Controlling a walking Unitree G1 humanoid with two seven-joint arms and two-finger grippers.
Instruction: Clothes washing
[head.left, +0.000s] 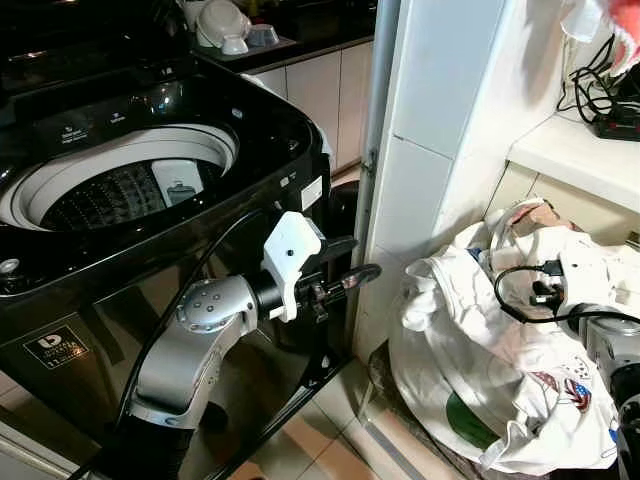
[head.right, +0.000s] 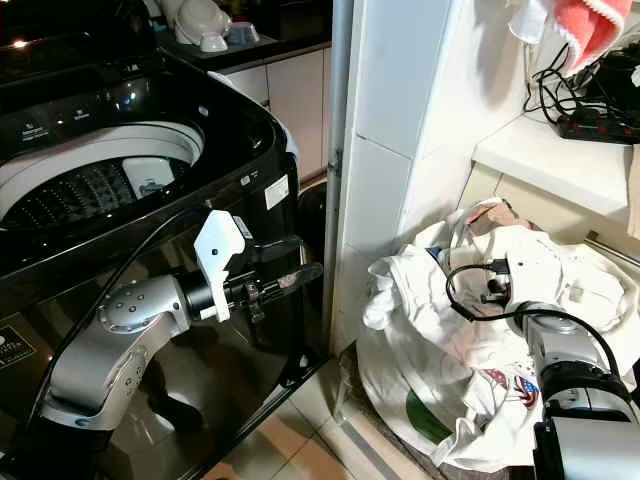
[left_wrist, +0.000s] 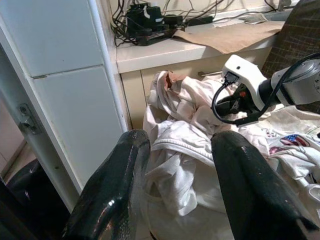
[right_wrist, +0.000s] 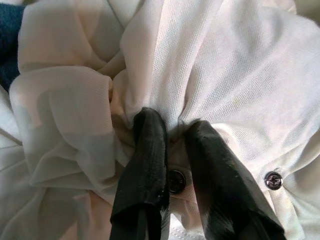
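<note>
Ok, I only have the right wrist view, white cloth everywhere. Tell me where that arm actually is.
Observer: The right gripper is down in the laundry pile on the floor, right of the washing machine.
Operator: Confirm it has something.
Observer: Its fingers pinch a fold of the white garment beside a metal snap.
Operator: Report the washer.
Observer: The drum is open at the top.
Operator: And the left arm.
Observer: The left gripper is open, hanging in front of the washer, pointing at the pile.

You see a glossy black washing machine, its drum perforated metal. White garment: fine-knit cloth, metal snaps. Right gripper fingers glossy black plastic. Smooth white tiled wall.
</note>
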